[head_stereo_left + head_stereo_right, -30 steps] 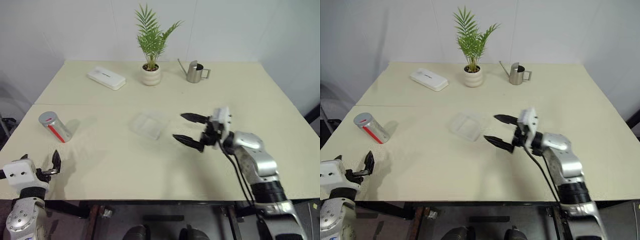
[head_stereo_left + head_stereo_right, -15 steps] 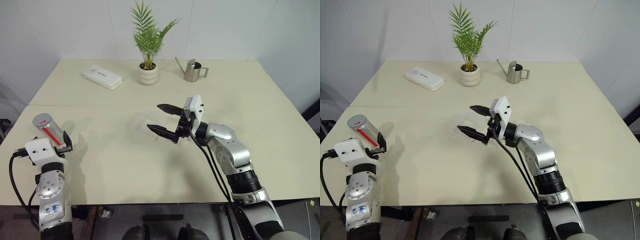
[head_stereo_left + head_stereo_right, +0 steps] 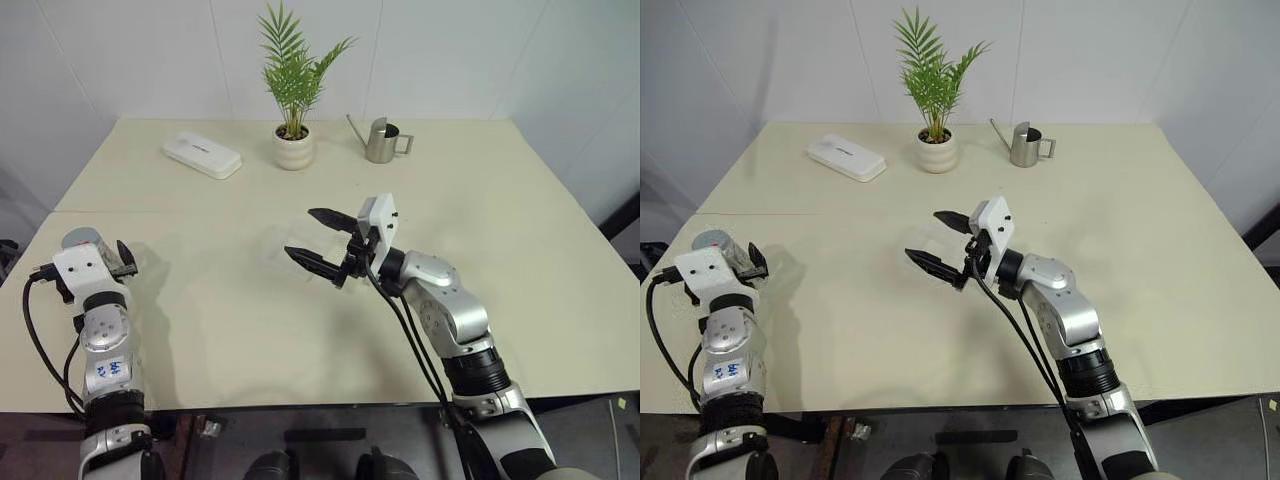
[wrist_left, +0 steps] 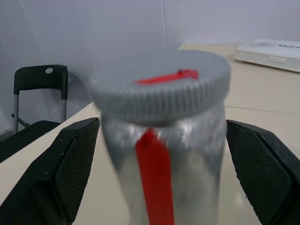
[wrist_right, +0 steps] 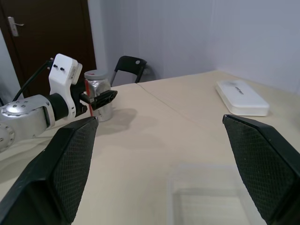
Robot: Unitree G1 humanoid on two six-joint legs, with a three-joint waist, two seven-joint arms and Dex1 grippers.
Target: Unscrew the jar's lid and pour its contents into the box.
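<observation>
Small silvery jar with red stripe, grey ribbed lid on, upright near table's left edge, between spread fingers of left gripper, apparently untouched. Right gripper open above clear plastic box. Risk: off-centre closing tips jar over.

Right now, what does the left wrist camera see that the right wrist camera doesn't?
Left wrist view: the lid's ridged edge and red mark, close up. Right wrist view: the clear box, a dark door, the left gripper open around the jar. Both: the jar, black chair, white case.
</observation>
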